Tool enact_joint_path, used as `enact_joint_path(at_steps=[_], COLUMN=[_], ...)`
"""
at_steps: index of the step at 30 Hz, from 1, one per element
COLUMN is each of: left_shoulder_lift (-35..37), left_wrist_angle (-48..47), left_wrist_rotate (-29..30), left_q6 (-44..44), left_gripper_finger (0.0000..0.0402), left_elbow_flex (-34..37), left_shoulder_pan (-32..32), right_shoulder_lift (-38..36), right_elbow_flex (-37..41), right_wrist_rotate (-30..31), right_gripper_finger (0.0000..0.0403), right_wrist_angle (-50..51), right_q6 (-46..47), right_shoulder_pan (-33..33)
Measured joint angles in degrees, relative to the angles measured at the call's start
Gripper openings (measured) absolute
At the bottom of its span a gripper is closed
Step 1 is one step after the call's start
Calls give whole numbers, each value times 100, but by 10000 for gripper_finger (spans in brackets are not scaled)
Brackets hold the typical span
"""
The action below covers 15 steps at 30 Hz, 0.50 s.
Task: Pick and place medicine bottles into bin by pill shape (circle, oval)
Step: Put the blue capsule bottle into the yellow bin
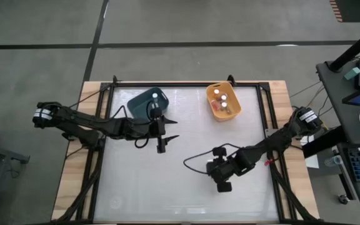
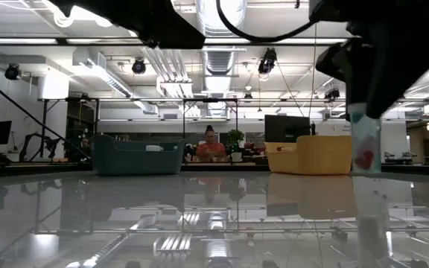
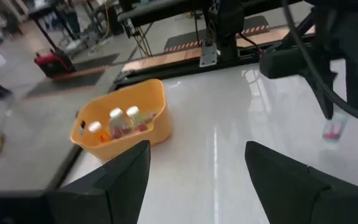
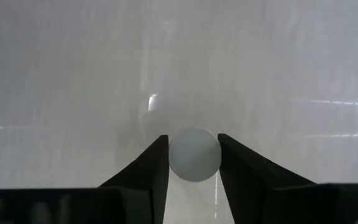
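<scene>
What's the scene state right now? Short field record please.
right gripper: jaws shut on a bottle, low over the table
left gripper: jaws open, empty, beside the blue bin
yellow bin: three bottles visible inside
blue bin: at least one bottle inside
table: no other loose bottles visible

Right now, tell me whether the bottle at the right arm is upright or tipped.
Upright. In the low view the medicine bottle stands vertical under the right gripper, whose jaws flank its round white cap from above.
</scene>
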<state>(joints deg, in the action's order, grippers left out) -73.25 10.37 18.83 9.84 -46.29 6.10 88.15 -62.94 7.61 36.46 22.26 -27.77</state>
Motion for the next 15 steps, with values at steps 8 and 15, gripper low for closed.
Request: enact_joint_path(at_steps=[8,15], left_shoulder_lift=[116,183], left_wrist_angle=[71,124], left_wrist_rotate=[25,96], left_q6=[807,1306], left_gripper_finger=[246,246], left_elbow_flex=[-12,-42], left_shoulder_pan=[-23,-49], right_shoulder_lift=[-604,-1210], right_elbow_flex=[-380,-735], right_wrist_rotate=[55,164], right_gripper_finger=[117,116], right_wrist_angle=[421,808], right_q6=[-134,-132], right_shoulder_pan=[731,1996])
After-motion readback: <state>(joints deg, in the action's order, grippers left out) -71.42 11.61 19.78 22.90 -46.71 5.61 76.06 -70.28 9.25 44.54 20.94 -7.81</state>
